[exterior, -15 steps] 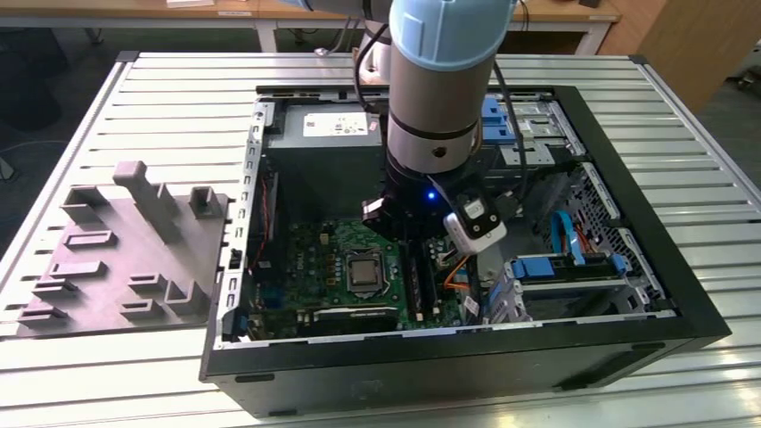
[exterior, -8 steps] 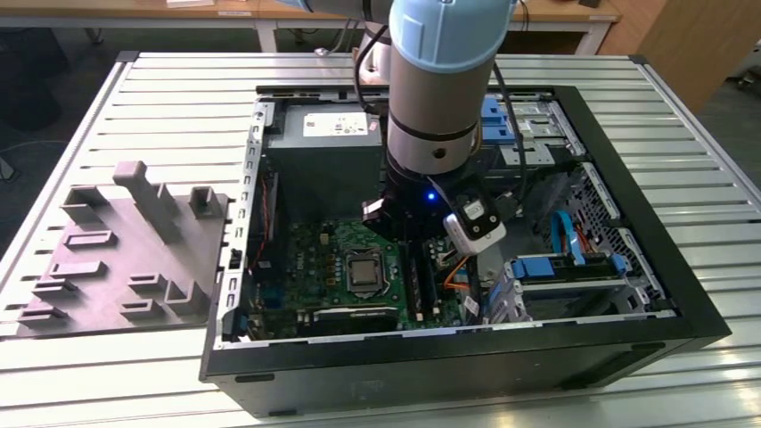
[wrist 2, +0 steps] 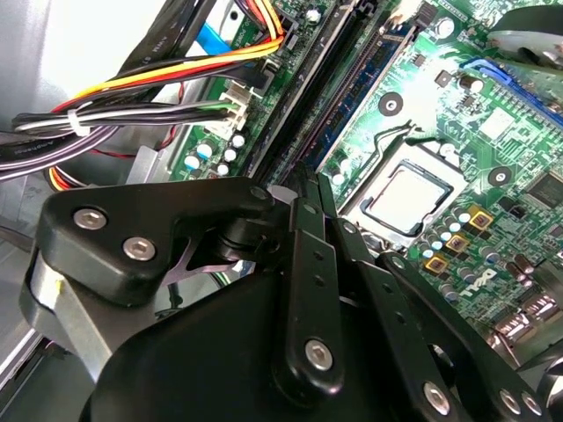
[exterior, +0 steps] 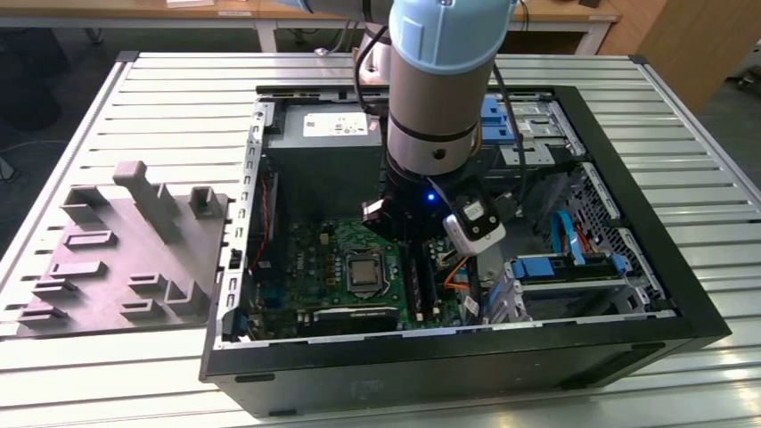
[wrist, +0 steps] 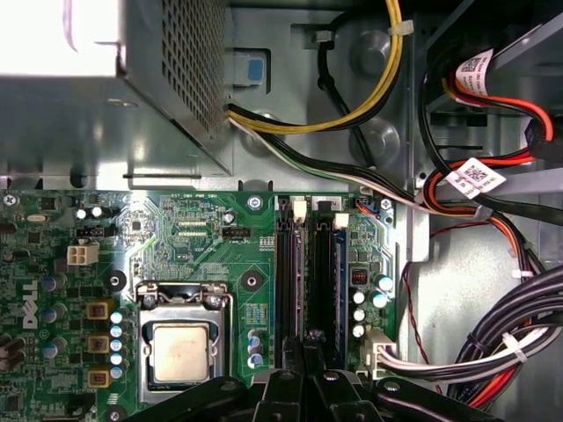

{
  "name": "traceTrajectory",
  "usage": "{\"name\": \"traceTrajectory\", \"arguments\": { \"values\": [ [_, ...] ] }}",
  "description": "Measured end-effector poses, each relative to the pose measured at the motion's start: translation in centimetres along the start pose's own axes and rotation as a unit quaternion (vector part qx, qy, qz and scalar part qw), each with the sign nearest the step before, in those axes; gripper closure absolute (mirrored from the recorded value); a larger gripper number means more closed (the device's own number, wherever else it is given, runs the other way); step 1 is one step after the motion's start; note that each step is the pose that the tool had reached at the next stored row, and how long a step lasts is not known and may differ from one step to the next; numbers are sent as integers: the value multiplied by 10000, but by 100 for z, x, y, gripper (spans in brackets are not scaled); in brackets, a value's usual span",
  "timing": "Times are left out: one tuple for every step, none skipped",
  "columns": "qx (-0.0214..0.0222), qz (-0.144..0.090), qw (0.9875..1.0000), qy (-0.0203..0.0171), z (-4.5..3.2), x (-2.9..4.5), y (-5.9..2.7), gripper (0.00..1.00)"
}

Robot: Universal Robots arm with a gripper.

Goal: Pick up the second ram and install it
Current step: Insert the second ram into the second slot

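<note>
My gripper (exterior: 405,234) is low inside the open computer case (exterior: 618,343), over the motherboard (exterior: 321,259) beside the processor socket (wrist: 180,347). In both wrist views its black fingers (wrist 2: 303,229) are drawn together right above the long black slot rails (wrist: 288,281). The second ram (wrist: 326,281) is a thin blue-green strip standing on edge along those rails. It runs out from under my fingertips (wrist: 295,380) and shows again as the second ram (wrist 2: 352,97). The gripper (wrist 2: 314,189), seen too as the gripper (wrist: 308,347), is shut on the strip's near part, which the fingers hide.
A grey moulded tray (exterior: 119,254) lies on the slatted table at the exterior view's left. Bundled cables (wrist: 493,343) crowd the space beside the slots. The power supply (exterior: 319,143) and blue drive brackets (exterior: 559,267) fill the rest of the case.
</note>
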State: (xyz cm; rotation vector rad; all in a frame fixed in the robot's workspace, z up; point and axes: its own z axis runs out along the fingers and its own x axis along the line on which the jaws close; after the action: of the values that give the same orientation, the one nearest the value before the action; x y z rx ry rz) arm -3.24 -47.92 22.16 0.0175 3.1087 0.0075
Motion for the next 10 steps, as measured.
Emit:
{"name": "traceTrajectory", "arguments": {
  "values": [
    [1,0,10000,0,0,0,0,89],
    [1,0,10000,0,0,0,0,89],
    [1,0,10000,0,0,0,0,89],
    [1,0,10000,0,0,0,0,89],
    [-2,0,10000,1,0,0,0,89],
    [-9,0,10000,0,0,0,0,89],
    [-13,0,10000,0,1,0,0,89],
    [-13,1,10000,0,1,0,0,89],
    [-14,1,10000,0,2,0,0,89],
    [-16,1,10000,0,7,0,0,89]
  ]
}}
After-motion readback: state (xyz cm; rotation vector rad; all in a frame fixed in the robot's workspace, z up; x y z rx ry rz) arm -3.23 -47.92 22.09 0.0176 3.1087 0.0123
